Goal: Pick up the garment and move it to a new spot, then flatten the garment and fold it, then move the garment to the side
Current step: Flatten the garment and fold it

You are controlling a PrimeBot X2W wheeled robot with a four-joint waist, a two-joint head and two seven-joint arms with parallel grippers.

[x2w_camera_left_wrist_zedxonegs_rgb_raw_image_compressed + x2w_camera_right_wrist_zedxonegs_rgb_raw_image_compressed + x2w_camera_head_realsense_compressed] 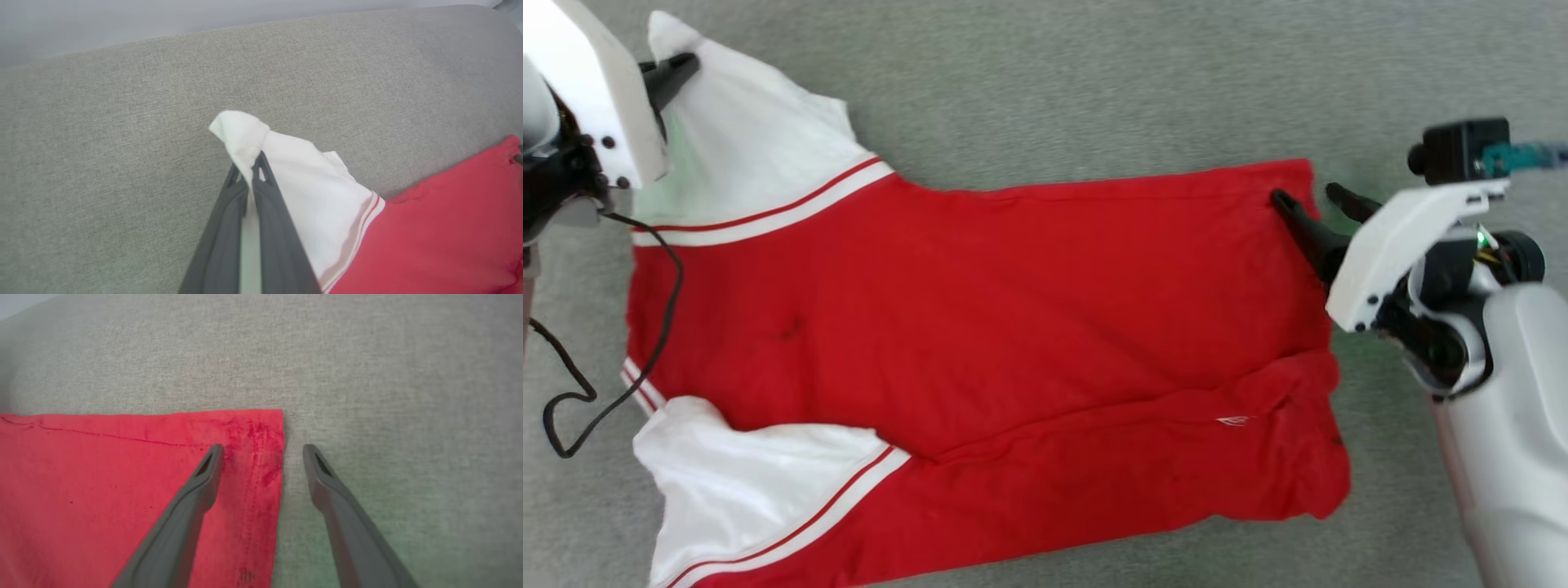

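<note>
Left hand (248, 165) pinches the white sleeve tip (241, 130) of the red jersey shirt (1013, 310) spread on grey fabric surface (1094, 82), right hand (262, 448) wide astride its hem corner; lone pull could bunch it.

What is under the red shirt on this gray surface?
The garment lies spread on the gray woven surface, which shows all around it. Whether anything else lies beneath cannot be seen: the cloth covers it.

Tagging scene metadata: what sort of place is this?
Likely a home-like setup, on a sofa seat or upholstered bed, not a table: the surface is grey woven upholstery with a rounded padded edge, and a red jersey lies spread on it. The room beyond is blurred.
</note>
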